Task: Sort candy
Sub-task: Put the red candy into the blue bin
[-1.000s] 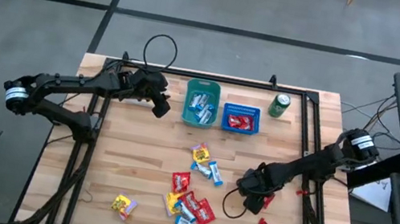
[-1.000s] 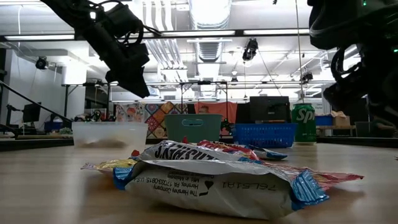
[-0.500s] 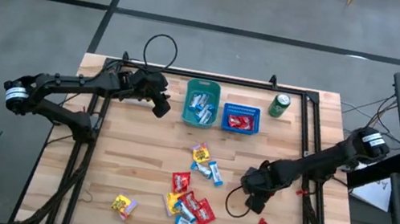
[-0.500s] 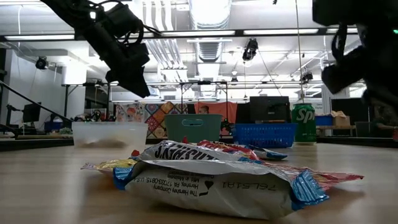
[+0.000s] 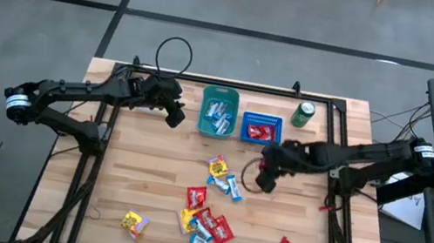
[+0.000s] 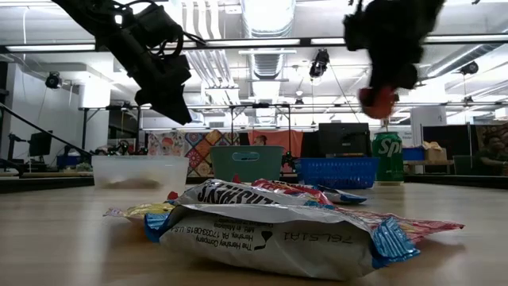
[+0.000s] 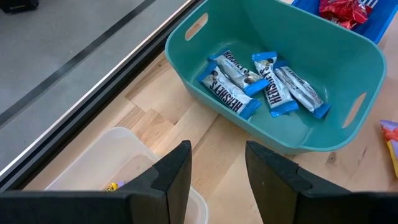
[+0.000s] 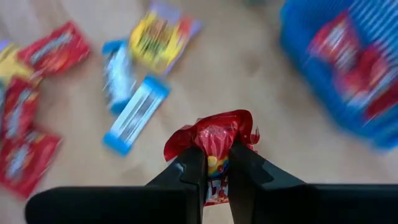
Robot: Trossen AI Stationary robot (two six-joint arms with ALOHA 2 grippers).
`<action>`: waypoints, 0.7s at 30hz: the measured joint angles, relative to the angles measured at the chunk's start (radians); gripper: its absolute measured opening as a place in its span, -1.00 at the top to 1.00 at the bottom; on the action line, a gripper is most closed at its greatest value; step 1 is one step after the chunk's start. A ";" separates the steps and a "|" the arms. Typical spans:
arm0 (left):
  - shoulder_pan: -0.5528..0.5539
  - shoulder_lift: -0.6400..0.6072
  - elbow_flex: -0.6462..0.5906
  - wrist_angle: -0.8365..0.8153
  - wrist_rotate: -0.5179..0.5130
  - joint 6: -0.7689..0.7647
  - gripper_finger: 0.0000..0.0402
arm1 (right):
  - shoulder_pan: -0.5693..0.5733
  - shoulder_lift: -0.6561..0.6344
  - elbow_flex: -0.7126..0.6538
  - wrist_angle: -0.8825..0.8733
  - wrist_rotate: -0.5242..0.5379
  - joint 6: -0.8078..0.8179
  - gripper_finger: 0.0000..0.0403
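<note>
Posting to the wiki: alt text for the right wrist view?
The right pincer, shut on a red candy, hangs above the wooden table. Below lie loose red, yellow and blue candies, with a blue basket of red candies to one side.

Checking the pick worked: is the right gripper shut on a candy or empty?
Shut on one. In the right wrist view the right gripper pinches a red candy between its fingers, lifted above the table near the blue basket.
</note>
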 joint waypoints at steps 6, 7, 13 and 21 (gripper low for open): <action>-0.004 0.000 0.000 0.000 0.000 0.000 0.33 | -0.145 0.021 0.011 0.140 0.032 -0.277 0.81; -0.004 0.000 0.000 0.000 0.000 0.000 0.33 | -0.173 0.027 0.011 0.165 0.032 -0.313 0.81; -0.005 -0.004 0.000 -0.006 0.000 0.000 0.33 | -0.326 0.088 0.011 0.286 0.033 -0.470 0.81; -0.005 -0.027 0.000 -0.038 0.007 -0.011 0.33 | -0.460 0.255 0.011 0.426 0.031 -0.542 0.81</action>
